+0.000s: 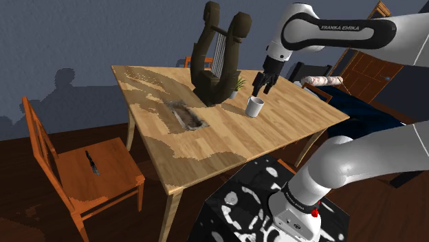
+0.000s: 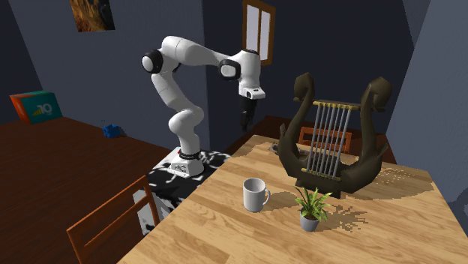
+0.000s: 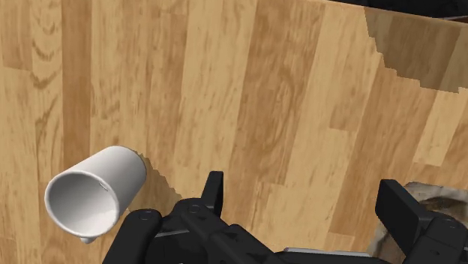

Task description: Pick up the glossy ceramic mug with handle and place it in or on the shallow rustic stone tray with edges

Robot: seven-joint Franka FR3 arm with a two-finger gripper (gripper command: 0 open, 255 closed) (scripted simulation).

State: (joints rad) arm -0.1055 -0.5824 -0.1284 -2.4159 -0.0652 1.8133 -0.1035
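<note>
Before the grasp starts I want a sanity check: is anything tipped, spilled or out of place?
Nothing is tipped or spilled: the mug stands upright and the tray lies flat on the table. The one oddity is a small dark tool lying on the chair seat.

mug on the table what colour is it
The mug is plain white, clearest in the second exterior view.

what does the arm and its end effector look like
The arm has glossy white rounded links with dark joints and light FRANKA EMIKA lettering on one link. A red mark sits near its base. The end effector is all black, with two blocky fingers.
</note>
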